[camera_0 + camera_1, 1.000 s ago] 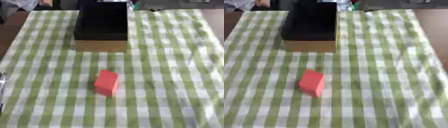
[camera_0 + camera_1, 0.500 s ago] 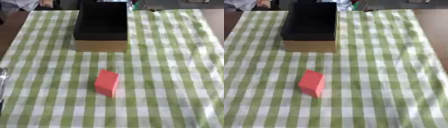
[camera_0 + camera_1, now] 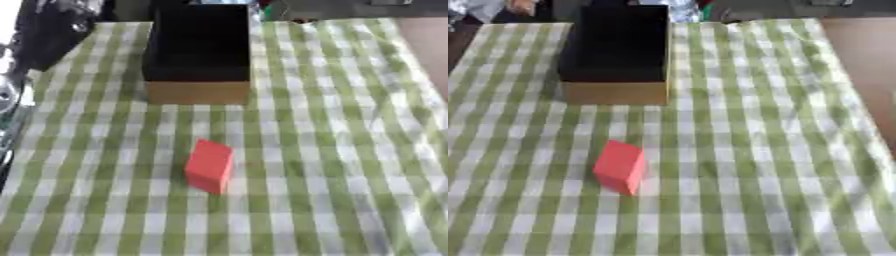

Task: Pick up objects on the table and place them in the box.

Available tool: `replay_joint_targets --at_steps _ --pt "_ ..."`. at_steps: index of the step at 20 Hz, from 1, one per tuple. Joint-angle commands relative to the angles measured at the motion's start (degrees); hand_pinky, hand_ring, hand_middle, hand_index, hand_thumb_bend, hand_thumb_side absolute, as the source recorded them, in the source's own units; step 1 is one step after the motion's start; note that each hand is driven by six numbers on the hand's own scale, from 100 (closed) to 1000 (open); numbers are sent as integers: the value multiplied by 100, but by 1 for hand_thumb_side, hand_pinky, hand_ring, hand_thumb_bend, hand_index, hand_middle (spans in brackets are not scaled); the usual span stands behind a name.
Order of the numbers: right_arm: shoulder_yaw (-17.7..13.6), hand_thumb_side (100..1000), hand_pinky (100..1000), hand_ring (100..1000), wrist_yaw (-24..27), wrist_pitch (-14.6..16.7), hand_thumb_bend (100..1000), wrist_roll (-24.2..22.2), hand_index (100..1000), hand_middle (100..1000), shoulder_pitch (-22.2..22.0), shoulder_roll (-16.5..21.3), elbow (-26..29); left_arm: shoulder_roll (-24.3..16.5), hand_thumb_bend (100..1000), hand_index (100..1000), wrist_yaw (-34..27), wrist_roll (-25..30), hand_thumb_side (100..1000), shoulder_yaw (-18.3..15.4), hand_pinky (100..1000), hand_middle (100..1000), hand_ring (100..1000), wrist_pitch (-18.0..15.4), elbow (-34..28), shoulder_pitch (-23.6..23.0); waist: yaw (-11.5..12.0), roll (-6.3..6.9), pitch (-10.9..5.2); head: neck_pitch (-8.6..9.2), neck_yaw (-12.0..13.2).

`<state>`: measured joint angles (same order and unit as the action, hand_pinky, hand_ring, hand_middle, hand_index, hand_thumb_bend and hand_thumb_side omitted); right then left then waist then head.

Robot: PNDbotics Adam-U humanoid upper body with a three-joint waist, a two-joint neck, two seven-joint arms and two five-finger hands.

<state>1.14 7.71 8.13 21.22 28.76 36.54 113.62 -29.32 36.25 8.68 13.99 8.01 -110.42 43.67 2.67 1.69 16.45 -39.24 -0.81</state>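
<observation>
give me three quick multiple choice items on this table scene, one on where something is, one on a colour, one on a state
1. Where does the red block lie relative to the black-lined cardboard box?
A. inside it
B. on the cloth nearer the camera, apart from it
C. behind it

2. What colours is the checked tablecloth?
A. blue and white
B. red and yellow
C. green and white

3. What state is the box in?
A. open at the top
B. closed with a lid
C. tipped on its side

Answers:
1 B, bare cloth shows between block and box.
2 C, green and white squares cover the cloth.
3 A, its dark interior shows from above.
</observation>
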Motion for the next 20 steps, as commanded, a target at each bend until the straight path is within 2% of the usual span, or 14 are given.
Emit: replay_joint_targets --at_steps 1,5,9,10,11,14,15,16,18,20 --pt "-7 666 778 757 56 1 100 -41 845 612 97 92 97 -123 100 792 282 1157 960 276 798 653 736 84 66 346 -16 18 -203 -19 -3" --pt "8 666 778 755 71 -4 100 -65 845 612 112 83 97 -34 100 791 461 2212 986 552 813 666 752 375 145 674 -34 28 -211 11 34" --pt "13 667 778 754 78 -11 100 -76 845 611 104 74 97 62 122 791 621 2994 991 677 846 686 775 575 88 830 -40 33 -215 18 34" --pt "14 668 779 754 81 -13 100 -79 845 609 105 69 97 93 197 791 641 3198 983 705 854 693 781 599 79 854 -40 33 -215 22 31" --pt "15 668 779 753 83 -13 100 -81 845 609 105 65 97 119 232 790 637 3399 979 728 859 696 785 616 71 871 -41 33 -215 24 25" --pt "16 668 779 753 84 -21 100 -83 845 608 93 64 97 121 471 786 592 3947 967 787 869 702 796 624 49 885 -39 39 -215 20 8" --pt "16 668 779 753 84 -21 100 -82 845 608 91 65 97 106 525 786 536 4100 968 810 870 702 796 618 46 880 -38 42 -215 21 1" --pt "15 668 779 752 84 -22 100 -82 845 608 87 68 97 78 626 786 466 4213 990 832 872 704 798 614 43 879 -37 45 -216 22 -11" --pt "19 668 779 752 83 -24 100 -85 845 607 83 75 97 -15 701 795 324 4301 1000 897 879 715 806 603 51 888 -33 53 -218 24 -39" --pt "22 669 779 752 84 -25 100 -89 844 606 83 79 97 -150 723 806 185 4322 1000 1003 891 728 816 579 79 909 -30 63 -220 28 -59"
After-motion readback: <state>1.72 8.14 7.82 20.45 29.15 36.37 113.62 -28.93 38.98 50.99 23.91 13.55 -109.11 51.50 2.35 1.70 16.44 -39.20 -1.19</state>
